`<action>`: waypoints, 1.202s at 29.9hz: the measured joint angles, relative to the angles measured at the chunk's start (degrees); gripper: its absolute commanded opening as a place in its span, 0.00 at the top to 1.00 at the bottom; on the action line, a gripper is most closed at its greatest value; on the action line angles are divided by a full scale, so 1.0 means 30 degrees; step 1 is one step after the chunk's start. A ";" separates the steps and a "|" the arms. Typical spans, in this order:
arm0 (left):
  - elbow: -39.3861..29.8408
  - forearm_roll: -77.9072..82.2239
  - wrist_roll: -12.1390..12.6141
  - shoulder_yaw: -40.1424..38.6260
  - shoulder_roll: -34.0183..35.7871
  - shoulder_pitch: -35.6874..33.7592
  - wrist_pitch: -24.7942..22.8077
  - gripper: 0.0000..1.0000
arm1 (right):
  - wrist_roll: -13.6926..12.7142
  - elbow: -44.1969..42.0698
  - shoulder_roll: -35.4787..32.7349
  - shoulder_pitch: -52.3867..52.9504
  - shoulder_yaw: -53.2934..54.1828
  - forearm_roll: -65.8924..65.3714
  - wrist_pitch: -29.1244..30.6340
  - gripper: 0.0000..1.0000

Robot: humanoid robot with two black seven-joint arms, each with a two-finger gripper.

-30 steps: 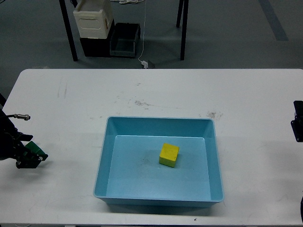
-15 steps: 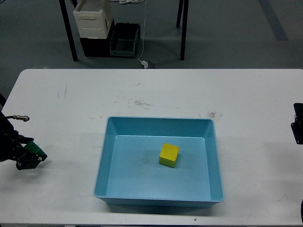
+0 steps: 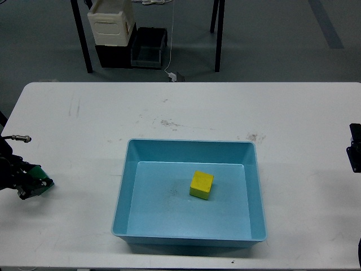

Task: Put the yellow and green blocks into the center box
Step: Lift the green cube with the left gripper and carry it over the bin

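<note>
Since a second ago the left gripper [image 3: 32,186] with the small green block [image 3: 39,182] between its fingers has drifted a little toward the left edge of the view and slightly upward, so less of the arm shows now; everything else sits as it did. That gripper is at the far left of the white table [image 3: 186,113], well apart from the shallow light-blue plastic box [image 3: 189,148], and its dark fingers are closed around the green block, which is partly hidden by them; whether the block rests on the tabletop or is held just above it cannot be told. A thin metal pin-like part of the arm sticks out above the gripper, near the table's left edge. The small yellow cube block [image 3: 201,184] lies on the floor of the box, a little right of its middle, touching none of the walls. At the right edge of the view only a black piece of the right gripper [image 3: 355,147] shows, over the table and well away from the box, and its fingers cannot be told apart. Beyond the table, on the grey floor, stand a cream-coloured container [image 3: 110,22] on a black crate [image 3: 148,48].
</note>
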 measured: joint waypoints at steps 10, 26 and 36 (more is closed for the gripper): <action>-0.0952 -0.4948 0.0008 0.0009 0.1399 -0.4135 -0.0037 0.80 | 0.0000 -0.0004 0.0284 -0.0086 0.0034 0.0000 -0.0005 0.00; -0.9284 -0.4480 0.0003 -0.0006 -0.0712 -0.9036 -0.2531 0.79 | -0.0002 -0.0056 0.0399 -0.0269 0.0204 -0.0003 -0.0004 0.00; -0.9312 -0.2068 0.0001 0.1141 -0.6722 -1.0504 -0.5269 0.77 | -0.0004 -0.0064 0.0691 -0.0269 0.0207 -0.0003 -0.0007 0.00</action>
